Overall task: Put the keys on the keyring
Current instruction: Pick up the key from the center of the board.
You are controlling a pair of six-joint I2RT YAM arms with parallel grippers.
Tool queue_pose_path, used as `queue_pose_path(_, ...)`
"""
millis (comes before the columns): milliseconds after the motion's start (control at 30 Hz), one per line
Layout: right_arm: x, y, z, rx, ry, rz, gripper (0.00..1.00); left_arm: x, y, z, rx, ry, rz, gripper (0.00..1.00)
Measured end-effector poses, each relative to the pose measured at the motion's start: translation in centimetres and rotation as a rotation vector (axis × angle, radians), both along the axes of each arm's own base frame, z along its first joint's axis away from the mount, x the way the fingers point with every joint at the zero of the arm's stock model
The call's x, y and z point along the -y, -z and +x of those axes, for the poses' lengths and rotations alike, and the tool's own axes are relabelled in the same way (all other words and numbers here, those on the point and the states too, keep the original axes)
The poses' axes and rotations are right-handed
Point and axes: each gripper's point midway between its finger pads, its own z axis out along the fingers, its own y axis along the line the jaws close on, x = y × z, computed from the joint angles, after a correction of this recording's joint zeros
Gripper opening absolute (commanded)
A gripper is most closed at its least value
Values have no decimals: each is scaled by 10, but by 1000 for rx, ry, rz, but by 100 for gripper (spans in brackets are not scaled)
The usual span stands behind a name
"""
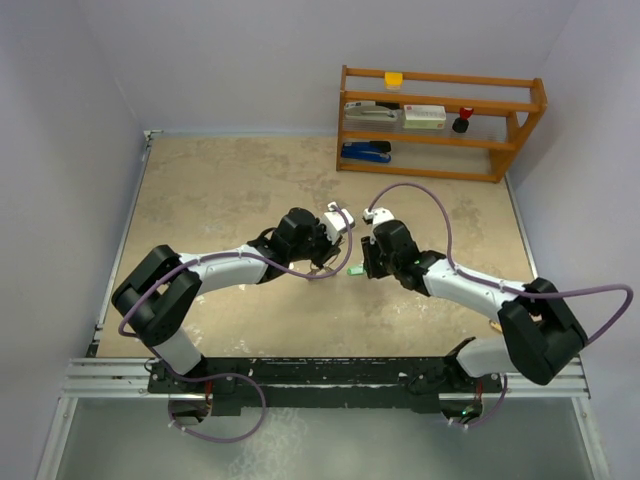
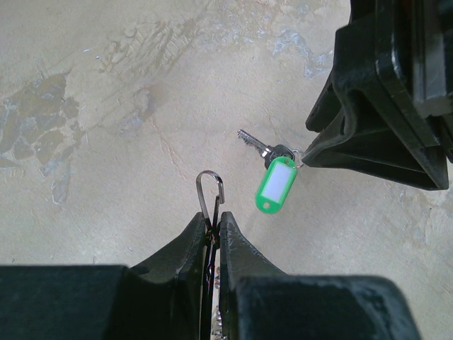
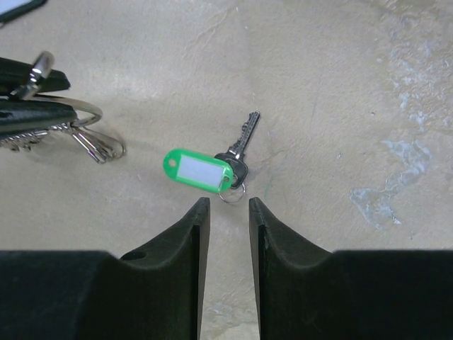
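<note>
My left gripper (image 2: 211, 216) is shut on the keyring (image 2: 210, 191), a thin silver wire loop that sticks out past its fingertips. In the right wrist view the keyring (image 3: 83, 113) shows at the upper left, with small wire loops hanging from it. One of the keys (image 3: 242, 142), silver with a dark head, lies flat on the table, joined by a small ring to a bright green tag (image 3: 198, 170). My right gripper (image 3: 228, 202) is open just short of that small ring, with nothing between its fingers. From above, the green tag (image 1: 354, 269) lies between the two grippers.
A wooden shelf (image 1: 440, 120) stands at the back right, with a blue stapler (image 1: 365, 152) and small boxes on it. The beige tabletop (image 1: 230, 190) is walled on the left, back and right.
</note>
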Motion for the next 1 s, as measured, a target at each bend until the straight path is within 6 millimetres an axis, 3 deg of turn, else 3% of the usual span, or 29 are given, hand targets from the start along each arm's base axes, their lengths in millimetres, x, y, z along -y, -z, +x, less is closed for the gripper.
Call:
queue_pose_path(700, 1, 27, -1, -20, -138, -111, 33, 0, 0, 0, 0, 0, 0, 0)
queue_pose_path(1000, -1, 31, -1, -20, -159, -118, 31, 0, 0, 0, 0, -1, 1, 0)
